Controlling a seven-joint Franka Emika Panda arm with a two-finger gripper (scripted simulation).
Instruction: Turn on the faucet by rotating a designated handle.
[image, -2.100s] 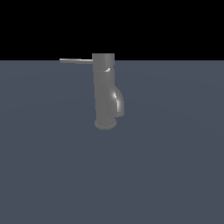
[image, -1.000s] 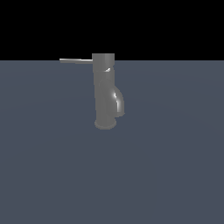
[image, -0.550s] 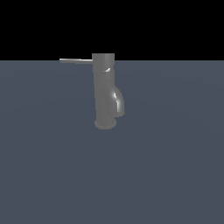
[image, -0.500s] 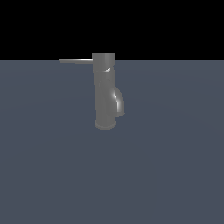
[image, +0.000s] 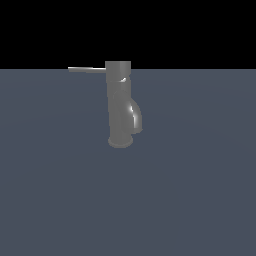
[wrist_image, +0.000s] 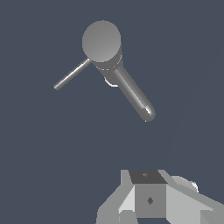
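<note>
**Faucet Handle Rotation: Status Before Contact**

Scene position. In the exterior view the faucet (image: 120, 105) stands upright at the centre of the frame on a flat grey-blue surface (image: 200, 200). Its short curved spout (image: 135, 117) bulges toward the exterior view's right. The handle (image: 87, 69), a thin straight rod, projects from the top cap toward the exterior view's left, in the upper-left part of the frame, level with the horizon line.

Change check. Across the earlier exterior views and the current one, the faucet and the handle show no displacement. The handle points in the same direction throughout. No arm or tool enters the exterior view at any point. Judgement: rotation has not begun, and the task remains at its approach stage.

Tool state. The wrist view looks down on the faucet (wrist_image: 116, 70), with the round top cap in the upper centre of that frame and the handle (wrist_image: 72, 74) extending away from it. Part of the gripper (wrist_image: 151, 201) body shows at the lower edge of that frame, well apart from the faucet. The fingertips are not visible, so it cannot be told whether the fingers are apart or together. Nothing is seen held.

Next requirement. Judgement: the tool must close the gap to the rod and bear against its free end to swing it around the cap.
</note>
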